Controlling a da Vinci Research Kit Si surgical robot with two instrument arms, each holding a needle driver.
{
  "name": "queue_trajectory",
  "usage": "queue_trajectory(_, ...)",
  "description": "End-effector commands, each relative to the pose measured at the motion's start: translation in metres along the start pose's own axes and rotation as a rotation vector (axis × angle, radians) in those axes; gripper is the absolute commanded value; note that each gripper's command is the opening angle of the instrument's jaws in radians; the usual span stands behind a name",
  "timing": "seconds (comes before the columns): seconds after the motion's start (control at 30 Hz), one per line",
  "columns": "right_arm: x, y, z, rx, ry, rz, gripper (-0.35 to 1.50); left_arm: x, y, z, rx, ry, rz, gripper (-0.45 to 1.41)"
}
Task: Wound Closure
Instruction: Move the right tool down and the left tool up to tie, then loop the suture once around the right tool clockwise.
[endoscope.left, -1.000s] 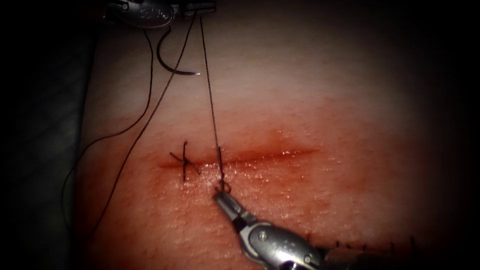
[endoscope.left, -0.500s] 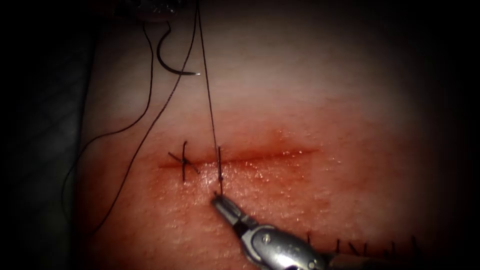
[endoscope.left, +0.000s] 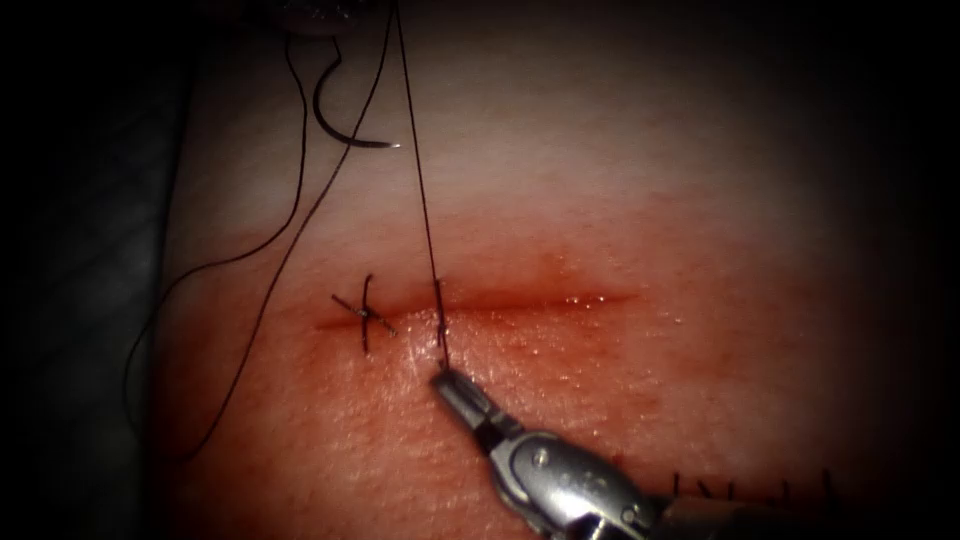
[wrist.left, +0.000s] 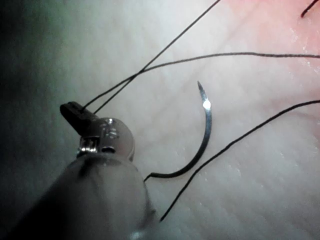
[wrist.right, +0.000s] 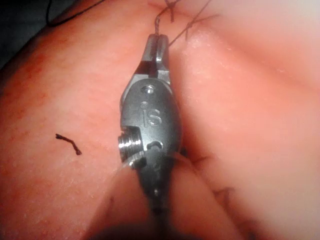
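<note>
The curved needle (endoscope.left: 335, 115) lies loose on the pale tissue (endoscope.left: 600, 180) above the left end of the cut (endoscope.left: 540, 298), out of the tissue and held by neither tool. In the left wrist view my left tool (wrist.left: 75, 113) is shut on the thread (wrist.left: 165, 64), with the needle (wrist.left: 202, 140) lying beside it. A taut thread (endoscope.left: 420, 190) runs down from the top edge to the second stitch (endoscope.left: 439, 318) across the cut. Just below that stitch, my right tool (endoscope.left: 444, 380) is shut on the thread's short end; its jaws (wrist.right: 159, 44) meet the thread there.
A knotted stitch (endoscope.left: 366, 316) crosses the cut to the left of the second one. Slack thread (endoscope.left: 250, 330) loops down the tissue's left side. A cut end of thread (wrist.right: 68, 143) lies near my right tool. A row of older stitches (endoscope.left: 750, 490) sits at the lower right.
My left tool has risen past the top edge, drawing the thread taut. My right tool crept up toward the cut, and the small loop at its tip has closed.
</note>
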Motion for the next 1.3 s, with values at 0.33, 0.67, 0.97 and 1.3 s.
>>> queue_trajectory(0.33, -0.0034, -0.0009, 0.0012, -0.001, -0.038, -0.022, -0.35, -0.0042, 0.0016, 0.0034, 0.031, 0.0, 0.03, -0.45)
queue_trajectory(0.67, -0.0034, -0.0018, 0.0, -0.002, -0.053, -0.025, -0.35, -0.0054, 0.0024, 0.0033, 0.033, 0.011, 0.003, -0.45)
queue_trajectory(0.97, -0.0015, -0.0006, 0.0005, 0.013, 0.06, -0.067, 0.52, -0.0016, 0.0031, -0.0004, -0.041, 0.094, -0.098, -0.45)
queue_trajectory(1.3, 0.0001, 0.0009, -0.0004, 0.057, 0.07, -0.161, 1.33, 0.0072, 0.0028, -0.0081, -0.309, 0.334, -0.343, -0.45)
